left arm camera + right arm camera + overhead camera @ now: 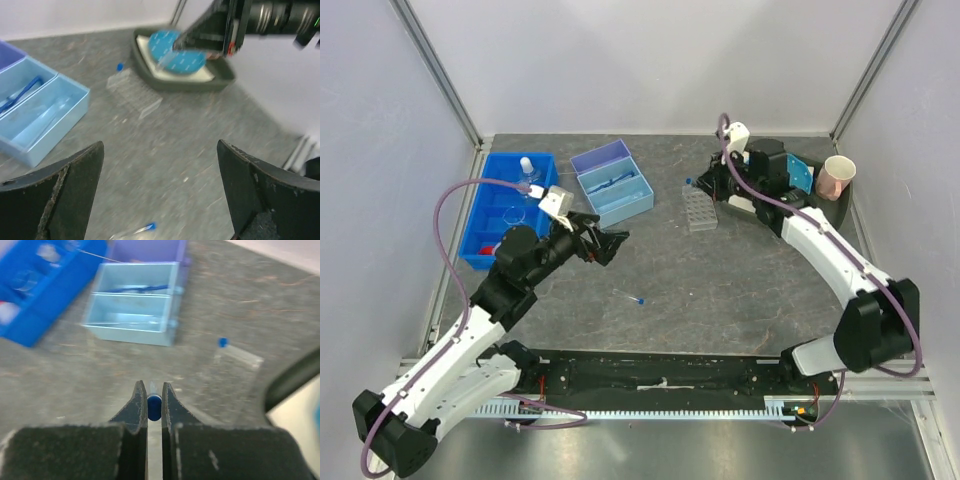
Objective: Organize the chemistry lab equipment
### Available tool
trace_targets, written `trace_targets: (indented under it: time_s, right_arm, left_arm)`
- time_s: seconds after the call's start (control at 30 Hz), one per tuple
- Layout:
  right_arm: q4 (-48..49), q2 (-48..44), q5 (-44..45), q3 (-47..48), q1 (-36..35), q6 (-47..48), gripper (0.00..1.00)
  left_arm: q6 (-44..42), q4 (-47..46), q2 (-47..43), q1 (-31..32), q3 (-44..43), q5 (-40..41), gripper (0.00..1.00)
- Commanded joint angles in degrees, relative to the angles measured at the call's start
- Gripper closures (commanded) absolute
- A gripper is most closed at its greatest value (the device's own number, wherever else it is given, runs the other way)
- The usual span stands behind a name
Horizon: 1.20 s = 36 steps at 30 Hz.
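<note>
In the top view, the left gripper (612, 242) sits left of centre with its jaws spread wide and nothing in them. A loose blue-capped tube (632, 297) lies on the grey table (720, 290) just below centre, apart from both arms. The right gripper (712, 184) is at the upper right, beside a clear rack (699, 209); its jaws cannot be made out from here. At the upper left, a blue bin (473, 228) holds the white squeeze bottle (527, 166) and glass flasks (515, 212). A light blue tray (642, 192) lies just right of the bin.

In the left wrist view, the left fingers (65, 195) fill the two lower corners, far apart, with bare table between them. The loose tube shows at the bottom edge. The rack is in the upper middle, with a dark tray (220, 82) carrying a blue disc (182, 57) beyond it.

In the right wrist view, the right fingers (135, 407) are at bottom centre, nearly together. They pinch a second blue-capped tube (154, 407). The rack lies to the right and the light blue tray is at the upper left.
</note>
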<state>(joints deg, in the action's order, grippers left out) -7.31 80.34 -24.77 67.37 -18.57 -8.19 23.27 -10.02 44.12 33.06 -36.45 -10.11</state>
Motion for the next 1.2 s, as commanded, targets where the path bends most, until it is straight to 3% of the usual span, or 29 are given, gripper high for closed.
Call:
trace_targets:
  time_s: [0.0,0.1,0.3,0.67,1.17]
  right_arm:
    - [1.7,6.0,14.8,3.5,-0.2,17.2,0.98]
    - [3.2,10.3,15.2,5.0,-0.2,17.3,0.97]
    - [4.2,18.4,19.4,8.5,-0.2,15.6,0.96]
    - [2.3,30.0,18.9,18.4,-0.2,14.3,0.94]
    - [-0.2,35.7,20.6,22.5,-0.3,14.5,0.93]
  left_arm:
    - [-20.8,29.0,5.3,-0.4,-5.0,0.1,0.02]
    - [-22.7,33.5,6.9,-0.4,-5.6,-1.2,0.05]
    - [-23.1,32.3,3.4,-0.4,-3.4,-0.2,0.05]
    - [-24.8,30.9,0.7,-0.5,-1.6,2.8,0.04]
    - [-25.1,30.9,0.5,-0.4,-1.4,3.5,0.04]
